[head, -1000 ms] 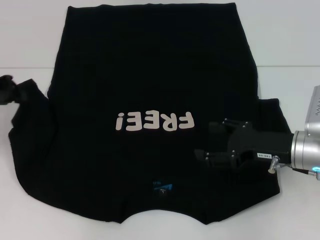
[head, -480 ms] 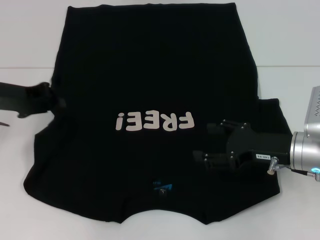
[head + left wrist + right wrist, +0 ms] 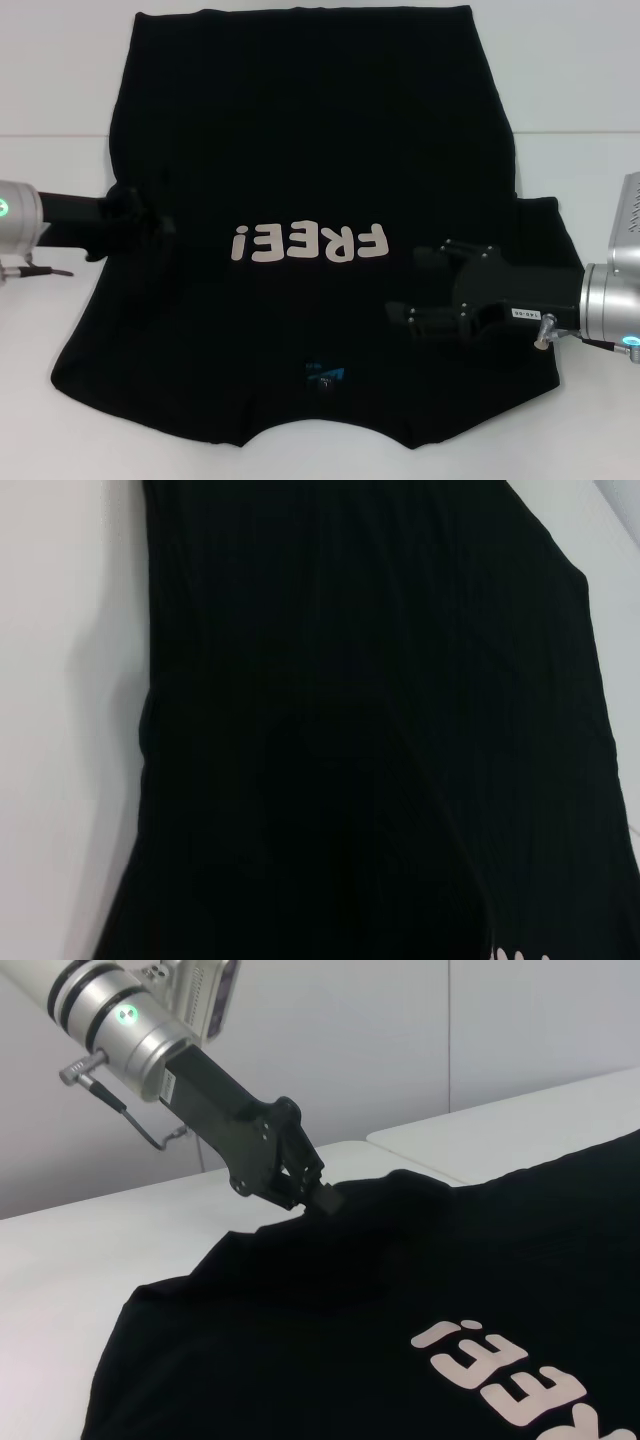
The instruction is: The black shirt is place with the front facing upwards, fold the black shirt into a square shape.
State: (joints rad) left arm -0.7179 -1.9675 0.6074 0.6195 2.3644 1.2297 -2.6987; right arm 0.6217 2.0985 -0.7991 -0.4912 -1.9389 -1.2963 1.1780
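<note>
- Since the earlier frame, the left gripper (image 3: 150,222) has carried the left sleeve inward over the body of the large black short-sleeved fabric shirt (image 3: 310,150), so the sleeve no longer lies out on the white table (image 3: 60,90); the right gripper has not moved.
- Nearest, the collar with its small blue neck tag (image 3: 325,376) faces the robot; the hem lies far, so the long axis runs near to far, lettering upside down.
- Right gripper (image 3: 425,290) hovers spread and empty over the right chest.
- Left gripper is clenched on the sleeve fold (image 3: 330,1200); it should lay it flat, edge parallel to the long axis, before letting go.
</note>
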